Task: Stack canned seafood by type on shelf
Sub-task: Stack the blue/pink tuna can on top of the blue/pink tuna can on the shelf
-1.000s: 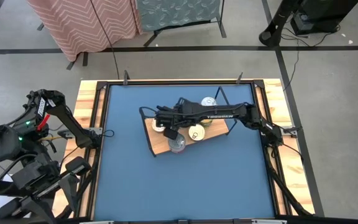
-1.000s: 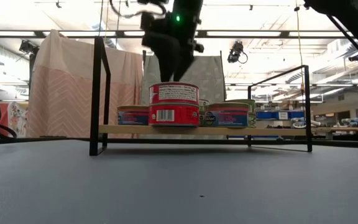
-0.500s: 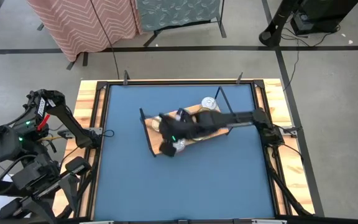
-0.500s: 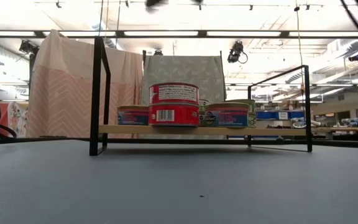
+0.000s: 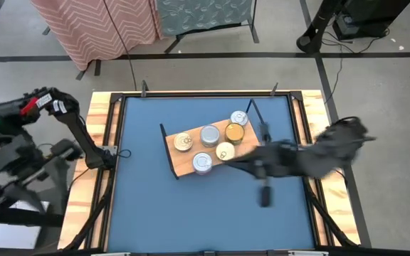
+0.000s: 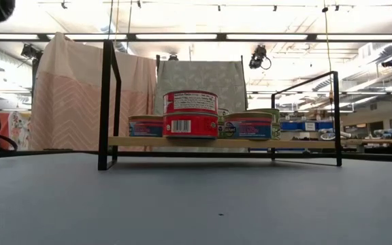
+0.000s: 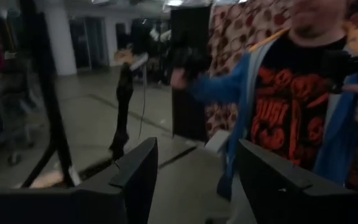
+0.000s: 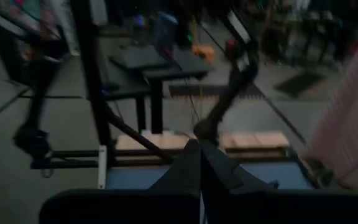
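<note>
The right gripper (image 5: 264, 195), fingers shut on nothing, hangs over bare table near and right of the shelf (image 5: 184, 165), where the cans (image 5: 210, 135) sit; the left gripper (image 7: 194, 180), open and empty, waits off the table's left edge, farther away

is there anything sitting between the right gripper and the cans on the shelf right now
Nothing visible does. The right gripper, shut and empty, hangs over bare blue table just off the shelf, and the nearest cans sit across open surface. The left gripper waits off the table's left side.
</note>
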